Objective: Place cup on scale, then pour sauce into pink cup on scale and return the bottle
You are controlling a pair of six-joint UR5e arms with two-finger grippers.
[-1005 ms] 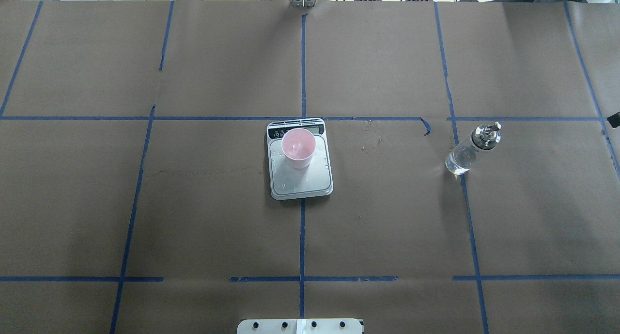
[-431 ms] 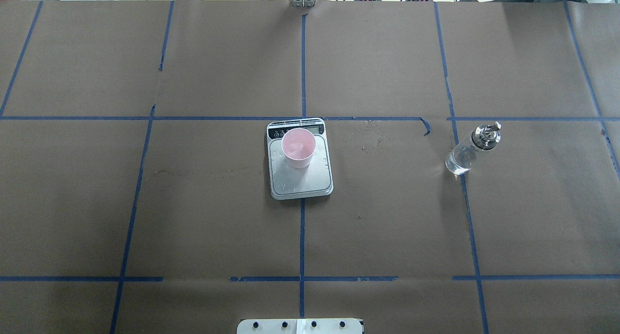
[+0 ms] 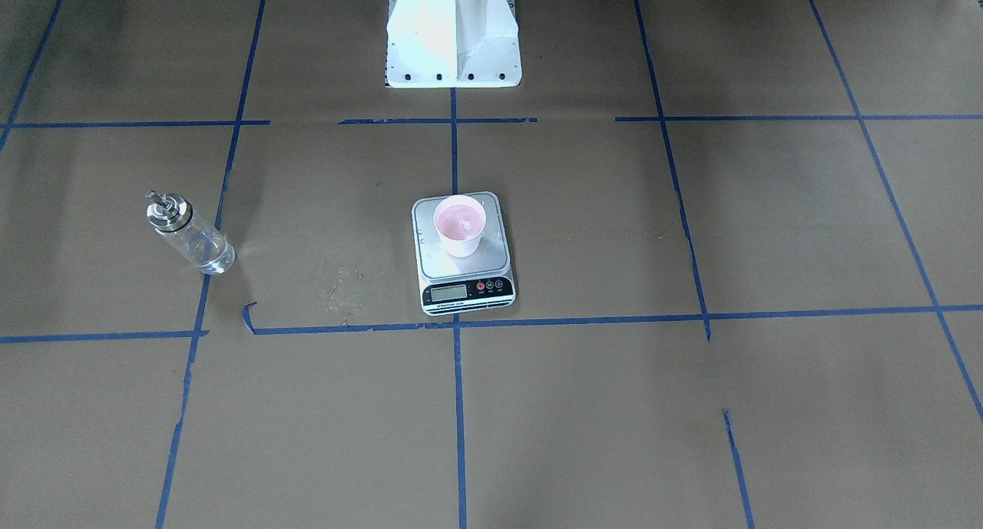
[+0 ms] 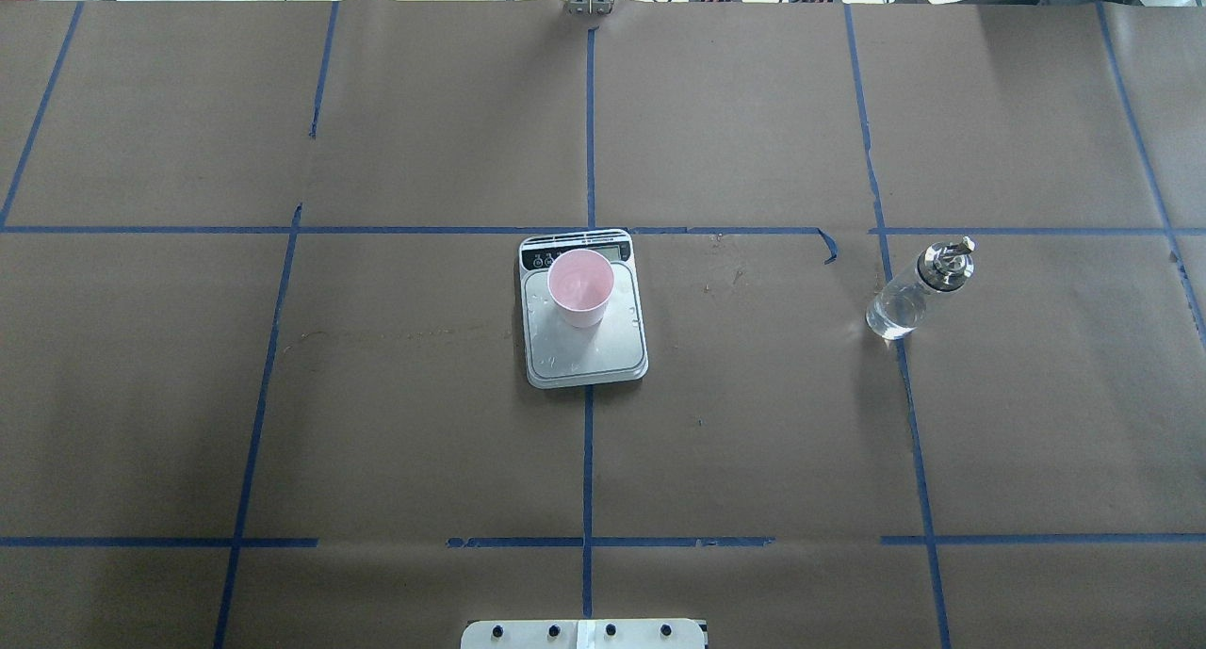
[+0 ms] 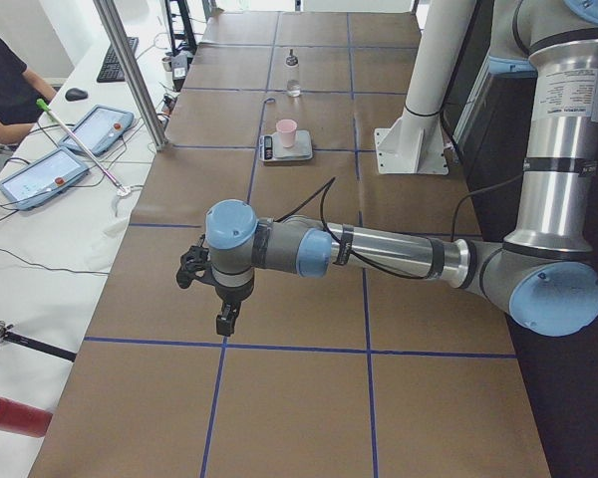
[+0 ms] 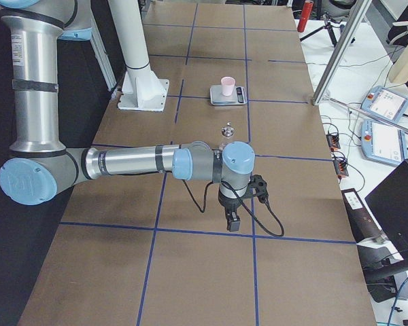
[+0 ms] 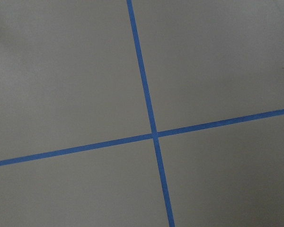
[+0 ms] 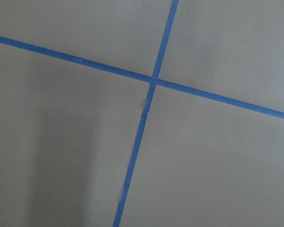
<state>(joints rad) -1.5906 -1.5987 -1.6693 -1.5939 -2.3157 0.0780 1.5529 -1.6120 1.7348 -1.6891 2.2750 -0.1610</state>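
Observation:
The pale pink cup point(image 4: 581, 286) stands upright on the far part of the scale point(image 4: 584, 355), next to its black display strip. It also shows in the front-facing view point(image 3: 459, 226). The clear glass bottle point(image 4: 909, 296) with the silver spout stands alone on the table to the right of the scale, with clear sauce in its lower part. I cannot tell whether the cup holds sauce. My left gripper point(image 5: 224, 319) hangs over the table's left end and my right gripper point(image 6: 232, 221) over its right end. Both are far from the objects, and I cannot tell if they are open or shut.
Brown paper with a blue tape grid point(image 4: 588, 461) covers the table. The robot's white base point(image 3: 451, 34) stands in front of the scale. Both wrist views show only paper and tape crossings. Tablets and cables lie on side benches point(image 5: 80, 139), where an operator sits.
A dark part of the right arm at the overhead view's right edge has gone out of view. Cup, scale and bottle have not moved.

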